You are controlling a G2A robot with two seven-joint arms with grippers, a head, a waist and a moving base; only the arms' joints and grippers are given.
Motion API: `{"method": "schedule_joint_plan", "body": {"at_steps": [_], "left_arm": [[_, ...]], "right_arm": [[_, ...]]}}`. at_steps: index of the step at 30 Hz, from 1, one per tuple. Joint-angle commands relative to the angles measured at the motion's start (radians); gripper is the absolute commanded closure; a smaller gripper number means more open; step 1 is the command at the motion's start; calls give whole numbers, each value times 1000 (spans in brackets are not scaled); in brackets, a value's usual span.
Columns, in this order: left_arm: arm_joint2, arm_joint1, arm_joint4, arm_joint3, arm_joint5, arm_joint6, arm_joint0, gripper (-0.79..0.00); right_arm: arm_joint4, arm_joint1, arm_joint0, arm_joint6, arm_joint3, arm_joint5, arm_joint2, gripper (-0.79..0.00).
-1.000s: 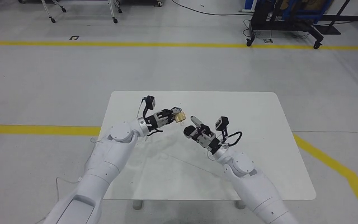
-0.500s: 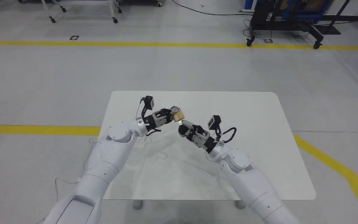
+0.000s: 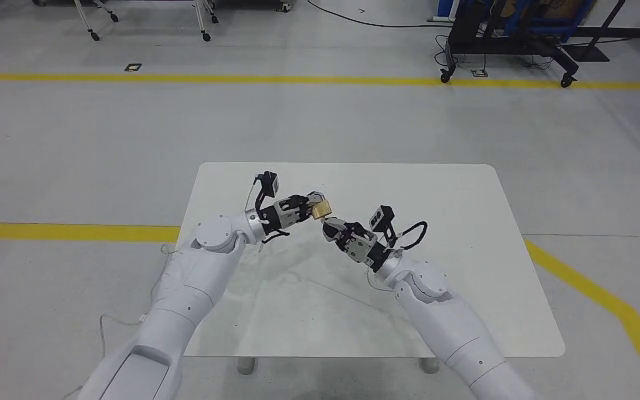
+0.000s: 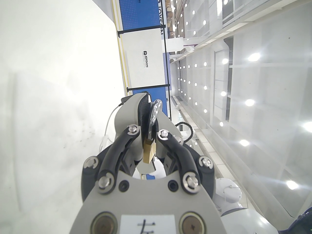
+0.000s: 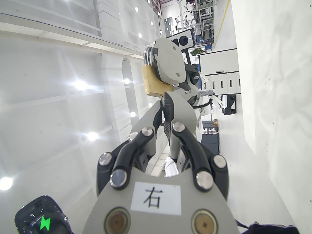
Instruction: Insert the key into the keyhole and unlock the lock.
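The left gripper (image 3: 314, 204) is above the white table (image 3: 470, 200), a little left of its middle, and it is clamped on the lock (image 5: 151, 81). This is a small brass padlock with a silver shackle (image 5: 147, 55). In the right wrist view one grey finger (image 5: 168, 62) covers part of the shackle and of the brass body, and the body's lower end sticks out free.

The right gripper (image 3: 329, 229) hangs just beside the lock, tip toward tip with the left one. Its two fingers are pressed narrow, almost together, and its black ribbed pad (image 5: 168, 113) ends just below the bottom of the lock. The key must be very small or hidden here: I cannot tell if it is between the fingers, or if it already touches the keyhole.

About writing: each gripper carries a white sticker with one black character — one on the left housing (image 4: 147, 224), one on the right housing (image 5: 156, 198). A dark device at the right wrist shows a green lightning sign (image 5: 44, 224). Behind the table, in the left wrist view, a white panel (image 4: 143, 57) and a blue panel (image 4: 137, 3) bear short printed lines.
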Motion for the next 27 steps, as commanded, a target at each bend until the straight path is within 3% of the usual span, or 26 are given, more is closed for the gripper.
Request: {"method": "schedule_joint_plan", "body": {"at_steps": [1,9,15,27], "left_arm": [[3,-1,1,3,-1,-7,-3,0],[14,-5,11,11,-16,-36,-13,0],[23,-7,43,13,-38,-20,-18,0],[14,0,117,-24,-88,37,-7,0]], "right_arm": [[33,-1,7,21,13,20,8,0],[174,-2,37,153,82,127,41,0],[277,-5,72,265,149,264,51,0],[336,-13,120,290,222,398,47,0]]}}
